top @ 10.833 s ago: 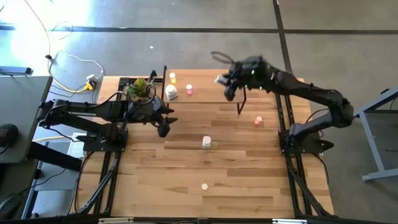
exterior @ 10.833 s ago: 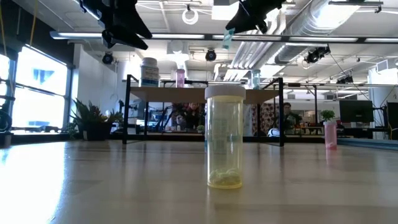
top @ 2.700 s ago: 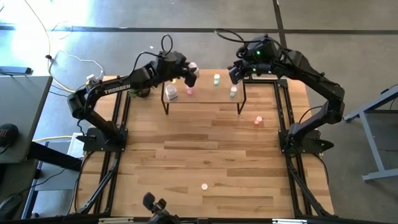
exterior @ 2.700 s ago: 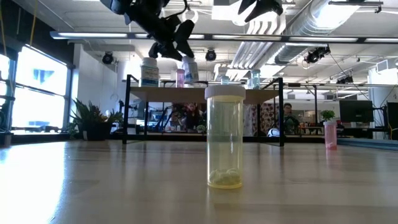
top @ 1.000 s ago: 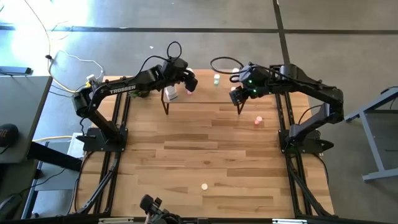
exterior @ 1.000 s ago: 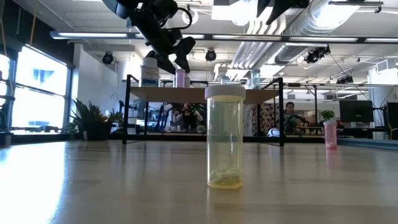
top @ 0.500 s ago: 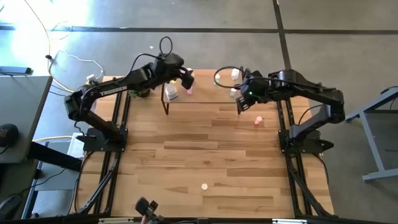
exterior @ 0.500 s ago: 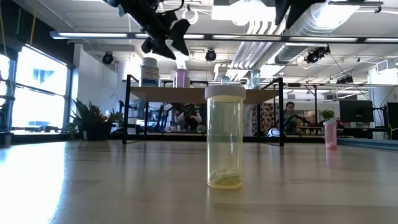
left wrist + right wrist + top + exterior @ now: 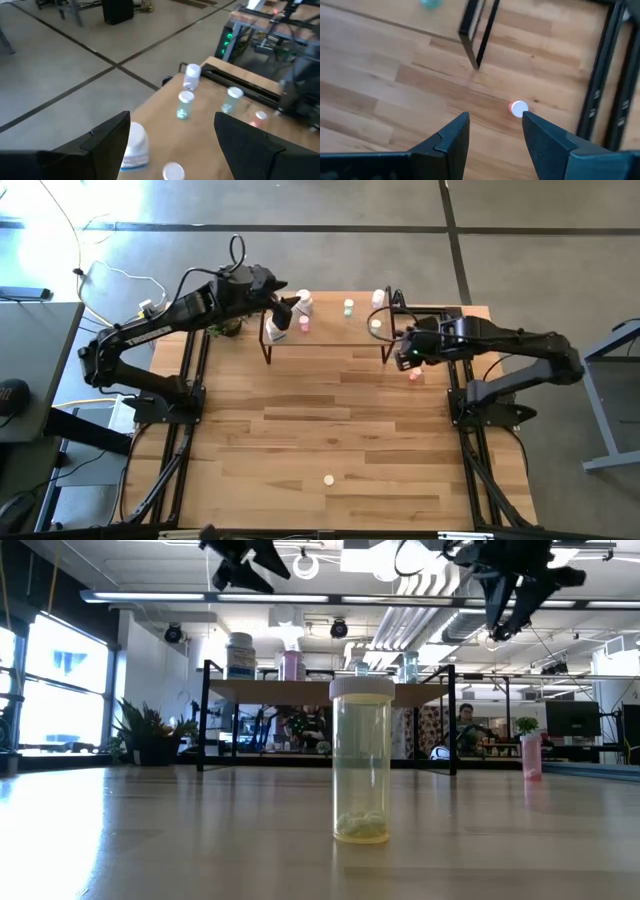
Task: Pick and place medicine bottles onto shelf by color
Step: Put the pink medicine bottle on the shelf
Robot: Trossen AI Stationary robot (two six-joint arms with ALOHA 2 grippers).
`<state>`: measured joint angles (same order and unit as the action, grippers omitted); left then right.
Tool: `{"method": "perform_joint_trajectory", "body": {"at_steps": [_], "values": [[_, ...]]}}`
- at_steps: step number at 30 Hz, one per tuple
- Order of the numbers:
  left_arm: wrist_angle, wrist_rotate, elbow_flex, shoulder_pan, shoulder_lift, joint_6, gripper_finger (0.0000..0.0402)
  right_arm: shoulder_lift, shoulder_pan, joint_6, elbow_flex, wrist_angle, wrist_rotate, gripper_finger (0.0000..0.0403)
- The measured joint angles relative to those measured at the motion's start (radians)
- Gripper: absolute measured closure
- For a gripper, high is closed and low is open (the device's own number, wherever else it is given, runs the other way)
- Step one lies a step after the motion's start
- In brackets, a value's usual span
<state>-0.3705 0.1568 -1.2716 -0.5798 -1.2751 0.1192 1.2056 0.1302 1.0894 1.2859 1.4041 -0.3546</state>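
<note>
right hand (image 9: 492, 125): fingers parted, nothing held; hovering above the table
red bottle (image 9: 518, 108): upright, just ahead between my fingertips; nearer me than the left hand (image 9: 283, 307), which is released over the shelf (image 9: 330, 338)

A green potted plant (image 9: 225, 328) sits near the table's (image 9: 340, 430) far-left corner

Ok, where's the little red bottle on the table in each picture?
High view: red bottle right of middle, by the shelf leg.
Low view: far right, standing on the table.
Left wrist view: right side, past the shelf.
Right wrist view: middle, near that leg.
Shared landmark: the shelf leg.
</note>
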Motion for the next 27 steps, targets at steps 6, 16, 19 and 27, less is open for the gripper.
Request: {"method": "perform_joint_trajectory", "body": {"at_steps": [6, 16, 19, 27], "values": [[-0.061, -0.084, 0.0, 0.055, 0.041, 0.015, 0.0122, -0.09, 0.0, 0.116, -0.167, -0.092, 0.016, 0.0229], [-0.168, -0.084, 0.063, 0.135, 0.073, 0.104, 0.0122, -0.129, 0.0, 0.251, -0.392, -0.218, 0.04, 0.0229], [-0.114, -0.067, 0.136, 0.156, 0.098, 0.134, 0.0122, -0.129, 0.0, 0.277, -0.449, -0.262, 0.041, 0.0229], [-0.081, -0.04, 0.22, 0.169, 0.155, 0.184, 0.0122, -0.128, 0.0, 0.325, -0.566, -0.357, 0.008, 0.0229]]}}
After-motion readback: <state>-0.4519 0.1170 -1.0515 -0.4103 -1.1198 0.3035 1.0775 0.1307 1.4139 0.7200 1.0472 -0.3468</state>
